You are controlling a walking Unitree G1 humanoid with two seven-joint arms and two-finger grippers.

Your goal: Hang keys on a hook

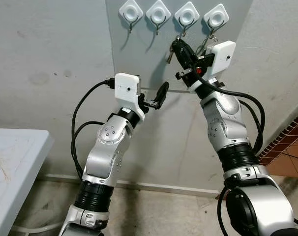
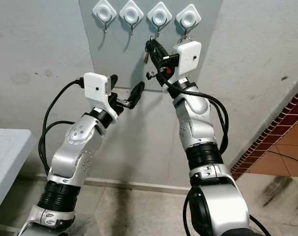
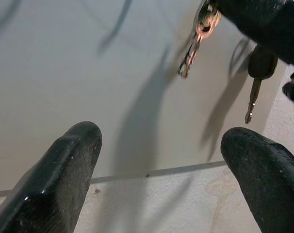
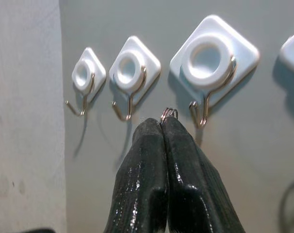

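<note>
With right pincer [image 4: 162, 124] pinching the key ring [image 4: 169, 113] just beside the third hook [image 4: 204, 112], probably lift slightly, then lower ring over its tip; left pincer [image 3: 161, 160] spread, idle.

grey wall panel [image 1: 139, 54] carries four white hooks [image 1: 131, 11].

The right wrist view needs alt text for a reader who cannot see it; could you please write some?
The right gripper, fingers pressed shut, pinches a metal key ring just below and beside a wire hook on a white diamond-shaped mount. Two more matching hooks line the grey board alongside.
</note>
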